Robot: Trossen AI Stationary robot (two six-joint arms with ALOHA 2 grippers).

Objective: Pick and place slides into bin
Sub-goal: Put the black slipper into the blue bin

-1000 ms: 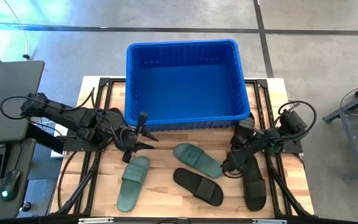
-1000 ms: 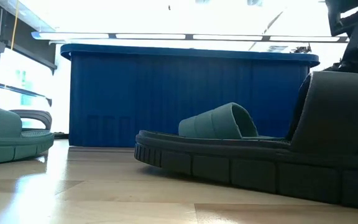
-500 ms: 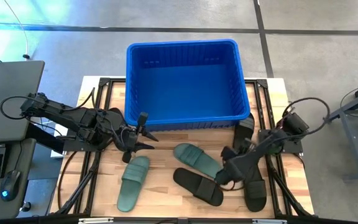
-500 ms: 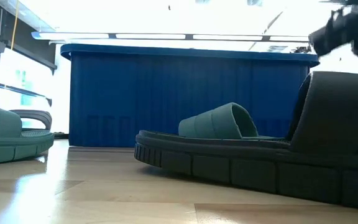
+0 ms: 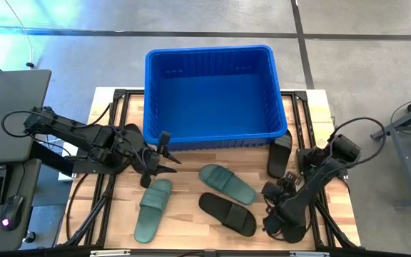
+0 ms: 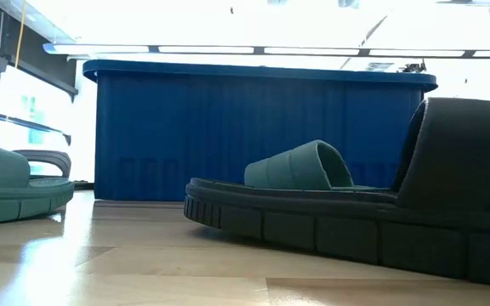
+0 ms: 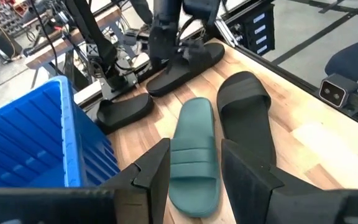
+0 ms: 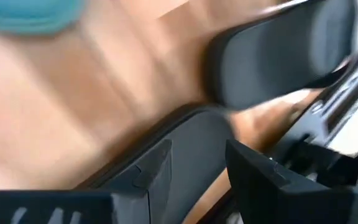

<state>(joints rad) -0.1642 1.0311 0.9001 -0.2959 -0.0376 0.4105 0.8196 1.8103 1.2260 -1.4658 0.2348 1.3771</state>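
Right gripper: the right gripper (image 5: 275, 221) was held low over the front right part of the table, directly above the far-right black rubber slide (image 8: 166, 155); its two dark fingers (image 8: 151, 165) were parted with nothing between them, and whether they touched the strap could not be told.
Left gripper: the left gripper (image 5: 164, 153) was poised near the front wall of the bin, on the left side of the table, its fingers (image 7: 151, 168) moderately apart and empty.
Slide beneath the left gripper's line of sight: a sage green rubber slide (image 7: 194, 152) with one wide ribbed strap was seen just ahead of the parted fingers, lying flat beside a black slide (image 7: 247, 124).
Other slides: a second sage green slide (image 5: 152, 208) was laid at the front left, apart from the left gripper; a small black slide (image 5: 280, 153) was set against the right front corner of the bin.
Bin: the large bright blue rectangular plastic tub (image 5: 212, 61), with finely slotted walls and a rounded rim, was placed at the back centre of the table, with no slide inside.
Table: a light wooden slatted top (image 5: 191, 228) on a black metal frame was shown.
Textures: thick, matte, grooved soles were shown in the low view, green (image 6: 300, 166) behind black (image 6: 313, 221).
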